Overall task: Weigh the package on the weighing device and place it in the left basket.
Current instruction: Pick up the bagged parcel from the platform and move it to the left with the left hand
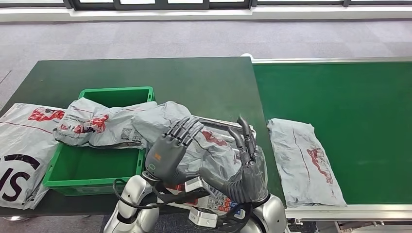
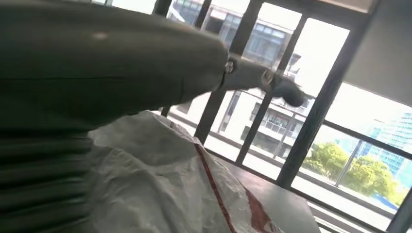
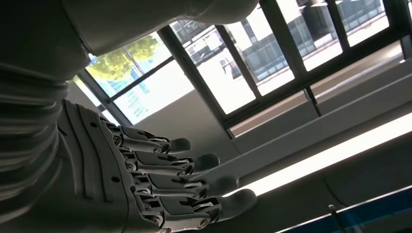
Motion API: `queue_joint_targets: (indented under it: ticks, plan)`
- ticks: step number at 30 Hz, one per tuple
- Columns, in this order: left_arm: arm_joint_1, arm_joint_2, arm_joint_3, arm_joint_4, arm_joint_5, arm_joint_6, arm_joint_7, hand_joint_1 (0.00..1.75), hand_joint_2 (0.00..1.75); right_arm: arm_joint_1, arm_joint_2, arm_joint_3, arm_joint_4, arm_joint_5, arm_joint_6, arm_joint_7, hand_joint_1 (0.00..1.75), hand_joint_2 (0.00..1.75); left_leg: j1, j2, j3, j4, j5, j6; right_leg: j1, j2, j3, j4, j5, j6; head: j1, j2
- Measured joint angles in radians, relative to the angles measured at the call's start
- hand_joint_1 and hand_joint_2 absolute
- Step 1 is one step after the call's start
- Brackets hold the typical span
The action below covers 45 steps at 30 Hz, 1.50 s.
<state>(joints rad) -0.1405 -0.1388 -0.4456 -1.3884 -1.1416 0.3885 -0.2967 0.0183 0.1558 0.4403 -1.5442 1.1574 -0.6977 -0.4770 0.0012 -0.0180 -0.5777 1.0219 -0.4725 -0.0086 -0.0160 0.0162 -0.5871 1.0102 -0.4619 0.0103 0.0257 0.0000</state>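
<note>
A grey package (image 1: pixel 216 148) with red print lies across the weighing device (image 1: pixel 218 201), whose keypad shows at the near table edge. My left hand (image 1: pixel 167 150) is over the package's left part, fingers straight and apart, gripping nothing. In the left wrist view the hand (image 2: pixel 97 73) hovers close above the crumpled package (image 2: pixel 160 194). My right hand (image 1: pixel 245 167) stands at the package's right end, fingers pointing up and spread; they are extended and empty in the right wrist view (image 3: pixel 145 179). The green basket (image 1: pixel 73 179) sits left of the scale.
A grey package drapes over the basket's far rim. A large white bag (image 1: pixel 22 145) lies at the table's left end. Another grey package (image 1: pixel 303 160) rests on the green conveyor (image 1: pixel 350 107) to the right. Windows fill the wrist views.
</note>
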Motion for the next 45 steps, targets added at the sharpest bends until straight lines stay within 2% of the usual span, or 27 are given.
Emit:
queue_joint_targets:
  ticks: [6,14,45]
  plan:
    - [-0.017,0.026,-0.051,0.026,0.050,0.001,0.007,0.00,1.75,0.005,0.003,0.000,-0.003,-0.005,0.000,0.002,0.00,1.75,0.001,-0.001,0.000,0.000,0.000,0.000,0.001,0.000,0.000,0.000,0.000,0.000,0.000,0.000]
    - [-0.018,0.044,-0.073,0.030,0.052,0.000,0.016,0.00,1.75,0.014,0.003,-0.001,-0.003,-0.005,0.000,0.001,0.00,1.75,0.001,-0.001,0.000,0.000,0.000,0.000,0.001,0.000,0.000,0.000,0.000,0.000,0.000,0.000]
    - [-0.018,0.054,-0.085,0.030,0.052,-0.001,0.018,0.00,1.75,0.016,0.005,-0.004,-0.008,-0.005,0.000,0.001,0.00,1.75,0.001,-0.001,0.000,0.000,0.000,0.000,0.001,0.000,0.000,0.000,0.000,0.000,0.000,0.000]
